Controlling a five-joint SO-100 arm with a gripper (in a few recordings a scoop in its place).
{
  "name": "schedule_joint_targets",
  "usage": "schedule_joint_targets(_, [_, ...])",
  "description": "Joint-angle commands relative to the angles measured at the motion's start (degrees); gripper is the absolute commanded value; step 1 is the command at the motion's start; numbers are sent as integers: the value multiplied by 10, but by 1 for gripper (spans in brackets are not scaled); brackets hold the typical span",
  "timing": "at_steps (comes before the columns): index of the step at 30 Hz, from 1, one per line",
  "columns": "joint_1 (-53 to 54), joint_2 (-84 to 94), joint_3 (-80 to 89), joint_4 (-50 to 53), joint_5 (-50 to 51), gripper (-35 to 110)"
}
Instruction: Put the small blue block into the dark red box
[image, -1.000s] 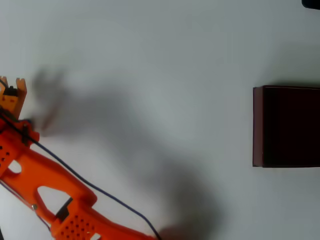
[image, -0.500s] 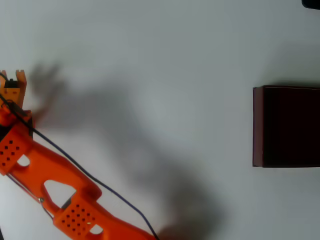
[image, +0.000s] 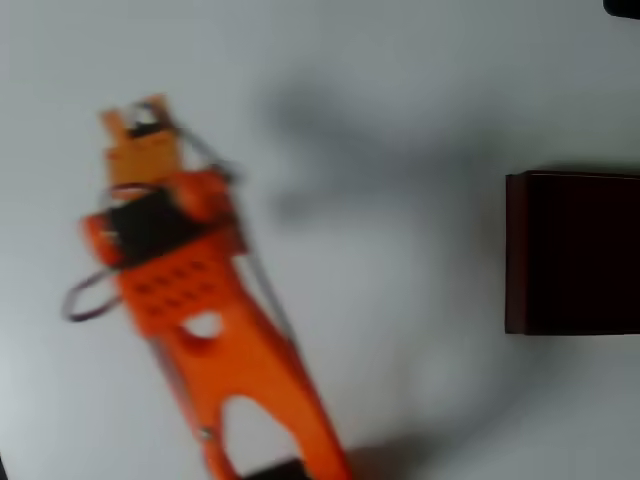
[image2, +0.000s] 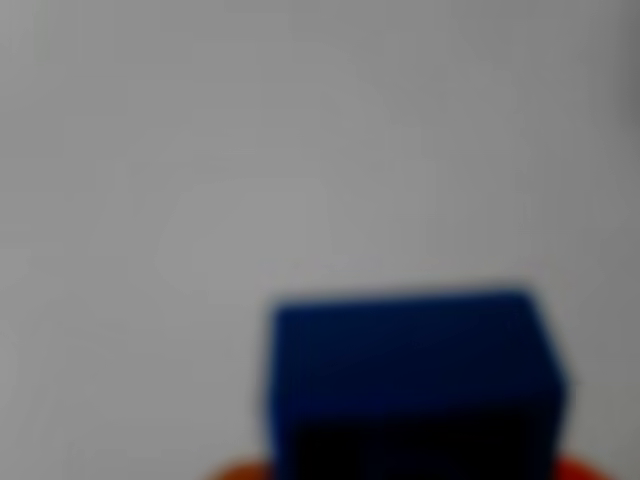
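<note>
Orange plastic gripper (image: 140, 112), blurred, grips the small blue block (image2: 410, 385); the dark red box (image: 572, 253), thin-walled, is cut off at the table's (image: 400, 80) right edge.

Gripper (image: 140, 115) motion-blurred; dark red box (image: 572, 252) cut by right edge.

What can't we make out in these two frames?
- Fingers, overhead view: motion blur; open or shut unclear.
- Small blue block, wrist view: out of focus, cut off by the bottom edge; the grip on it can't be seen.
- Dark red box, overhead view: cut off by the right edge; interior too dark to read.
</note>
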Motion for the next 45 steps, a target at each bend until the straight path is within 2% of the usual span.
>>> schedule_joint_targets(1, [116,175,178,-92,-168,1])
schedule_joint_targets(5, [250,330,367,-222,-306,0])
schedule_joint_targets(9, [402,383,430,-269,-426,0])
schedule_joint_targets(15, [558,267,376,-334,-533,0])
schedule_joint_targets(21, [609,60,221,-337,-583,3])
schedule_joint_targets(22, [609,45,214,-342,-588,13])
schedule_joint_targets(23, [609,38,214,-344,-588,16])
schedule_joint_targets(27, [593,72,255,-340,-599,21])
schedule_joint_targets(33, [511,228,348,-309,-636,18])
schedule_joint_targets(40, [309,600,570,-291,-670,17])
schedule_joint_targets(45, [175,801,708,-293,-715,7])
